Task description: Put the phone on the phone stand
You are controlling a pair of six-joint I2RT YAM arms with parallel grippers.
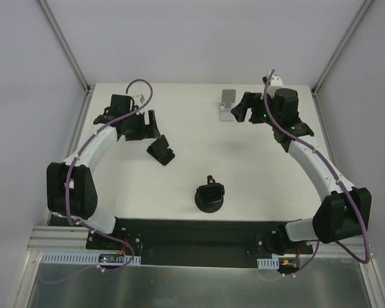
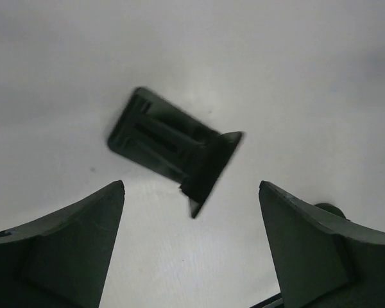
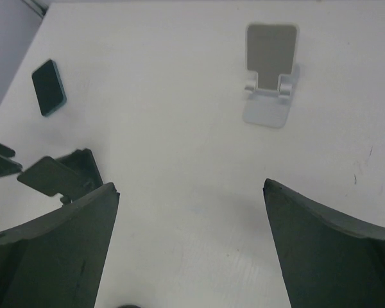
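Evidently, both the left gripper (image 2: 191,184) and right gripper (image 3: 189,184) are held spread and empty, seemingly ready for a pickup, since the small dark teal-edged phone (image 3: 48,86) is seen flat at the right wrist view's upper left, well apart from the silver metal stand (image 3: 269,74).

The table (image 1: 192,154) is shown plain white, with a silver stand (image 1: 229,106) at 1 o'clock, a black stand (image 1: 161,151) at 9 and a black holder (image 1: 210,196) at 6. The phone (image 3: 49,87) is seen black with a teal edge. Purple cables (image 1: 143,83) are run along the white-and-black arms (image 1: 314,163).
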